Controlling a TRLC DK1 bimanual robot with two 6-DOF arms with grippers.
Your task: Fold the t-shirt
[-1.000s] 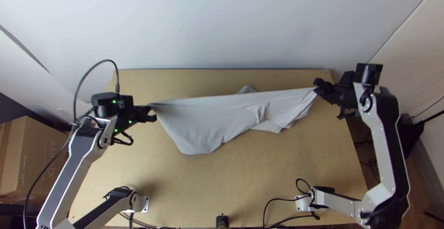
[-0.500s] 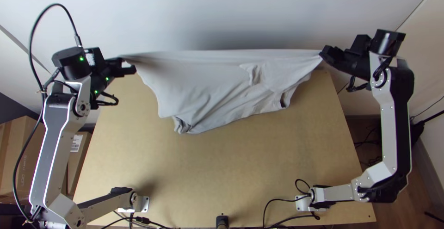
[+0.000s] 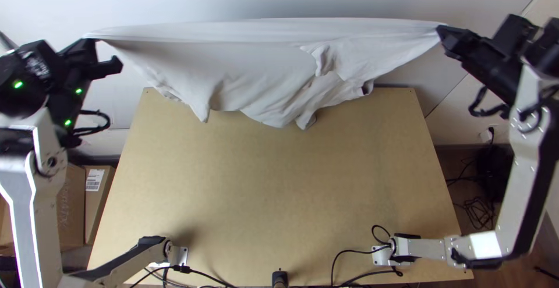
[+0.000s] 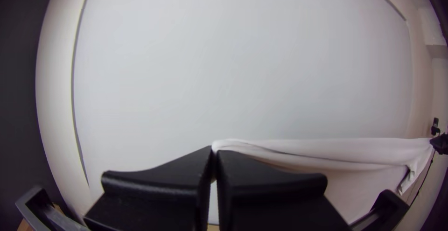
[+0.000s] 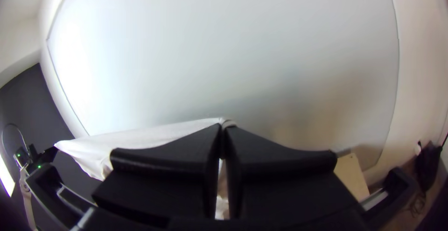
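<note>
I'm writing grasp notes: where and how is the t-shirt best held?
Probably by both ends of its upper edge, pinched from opposite sides: the t-shirt hangs in folds below that taut edge, stretched between the left gripper and right gripper.

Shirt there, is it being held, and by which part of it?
The left pincer and right pincer grip the shirt at opposite ends of its taut top edge.

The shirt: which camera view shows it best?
The top view: the shirt hangs between left tool and right tool, folds visible. The left wrist view shows its taut edge and cloth below; the right wrist view, a partly hidden strip.
</note>
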